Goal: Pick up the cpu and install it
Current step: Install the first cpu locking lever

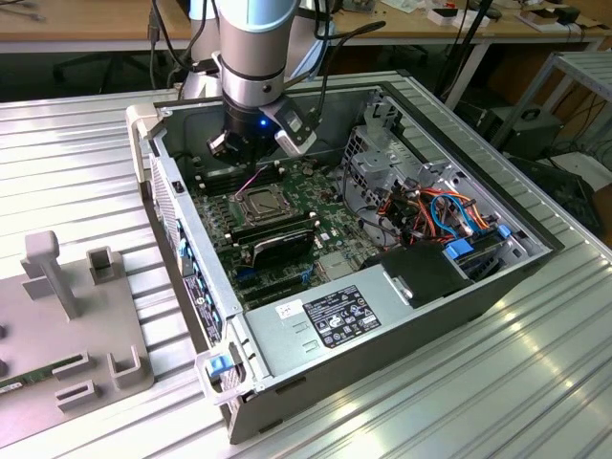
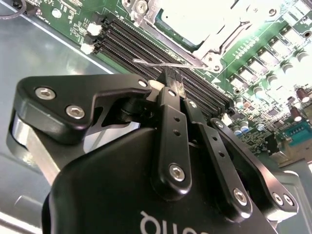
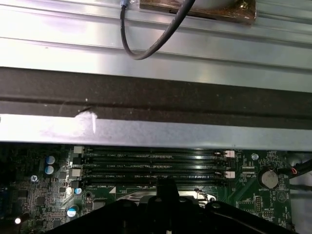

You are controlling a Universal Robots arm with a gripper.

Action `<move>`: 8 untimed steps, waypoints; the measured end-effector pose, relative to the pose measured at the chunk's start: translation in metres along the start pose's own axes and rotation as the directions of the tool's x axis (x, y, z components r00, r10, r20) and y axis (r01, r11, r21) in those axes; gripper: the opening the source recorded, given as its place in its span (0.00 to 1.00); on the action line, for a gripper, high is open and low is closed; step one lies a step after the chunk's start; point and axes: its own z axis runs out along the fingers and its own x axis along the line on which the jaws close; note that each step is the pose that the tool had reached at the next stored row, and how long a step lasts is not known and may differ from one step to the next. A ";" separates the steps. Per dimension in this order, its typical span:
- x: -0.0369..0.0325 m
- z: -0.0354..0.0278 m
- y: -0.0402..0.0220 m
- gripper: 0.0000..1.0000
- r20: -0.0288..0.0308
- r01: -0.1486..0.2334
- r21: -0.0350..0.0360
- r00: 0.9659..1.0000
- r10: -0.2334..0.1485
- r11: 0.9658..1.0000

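Now, computer case (image 1: 335,384) holding motherboard (image 1: 323,182); gripper (image 2: 174,79) inside, closed

Single arm (image 1: 251,43) comes down near-vertical, with the wrist (image 1: 251,96) stacked directly above the tool and a blue light glowing on it. The gripper (image 2: 174,82) points down. Both black fingers (image 2: 168,126) are pressed together, tips meeting with no gap, linkages folded inward.
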 end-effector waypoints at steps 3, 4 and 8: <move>0.0003 0.0019 -0.0004 0.11 0.000 0.000 0.000 1.000 0.000 1.000; 0.0003 0.0019 -0.0004 0.11 0.000 0.000 0.000 1.000 0.000 1.000; 0.0001 0.0027 -0.0004 0.11 0.000 0.000 0.000 1.000 0.000 1.000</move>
